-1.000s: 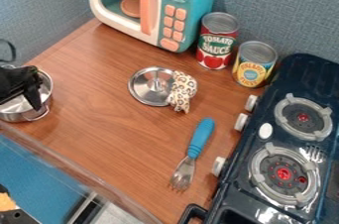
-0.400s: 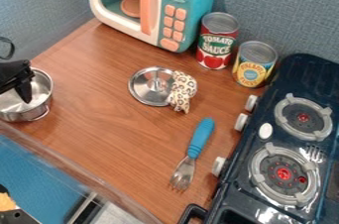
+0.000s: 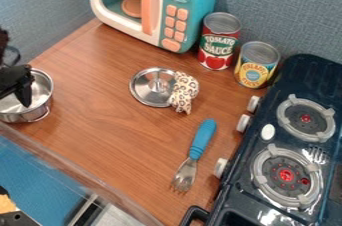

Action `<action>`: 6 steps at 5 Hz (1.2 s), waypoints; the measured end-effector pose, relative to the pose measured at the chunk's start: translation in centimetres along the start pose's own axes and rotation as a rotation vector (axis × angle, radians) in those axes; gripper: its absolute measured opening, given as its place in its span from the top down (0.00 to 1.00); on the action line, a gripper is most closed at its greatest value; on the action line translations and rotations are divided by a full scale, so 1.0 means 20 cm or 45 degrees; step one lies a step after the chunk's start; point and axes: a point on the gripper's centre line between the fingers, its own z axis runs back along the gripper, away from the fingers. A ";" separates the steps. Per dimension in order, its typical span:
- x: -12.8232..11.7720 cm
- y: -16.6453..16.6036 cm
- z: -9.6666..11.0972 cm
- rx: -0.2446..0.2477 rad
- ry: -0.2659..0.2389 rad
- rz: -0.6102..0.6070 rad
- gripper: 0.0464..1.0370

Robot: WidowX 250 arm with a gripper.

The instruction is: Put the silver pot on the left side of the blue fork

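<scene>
The brown wood-grain worktop (image 3: 107, 135) carries everything I am concerned with, and the dark toy stove (image 3: 294, 145) with its two grey burners runs along its right side. A teal and white toy microwave (image 3: 150, 5) stands at the back. The round silver metal pot (image 3: 32, 114) sits upright at the worktop's left edge, well apart from the fork and already on its left side. My black gripper (image 3: 25, 99) hangs over the pot's mouth, its tip within the rim's outline; I cannot tell whether it is apart or together, nor whether it touches the metal. What counts for my next move is that the pot lies right below me: being round, it gives me no long axis to match, only a near wall to line up with. If it is where it should be, I need only lift clear without snagging the rim. The fork with the blue handle (image 3: 202, 139) lies toward the stove, handle up and to the right, tines down and to the left.
</scene>
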 end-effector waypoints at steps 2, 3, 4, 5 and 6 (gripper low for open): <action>0.01 -0.03 -0.01 0.016 -0.012 -0.017 0.67; 0.04 -0.06 0.00 0.005 -0.044 -0.039 0.88; 0.05 -0.07 -0.01 0.011 -0.054 -0.045 0.98; 0.07 -0.08 0.00 0.001 -0.070 -0.037 0.99; 0.07 -0.10 0.04 -0.047 -0.074 -0.057 0.99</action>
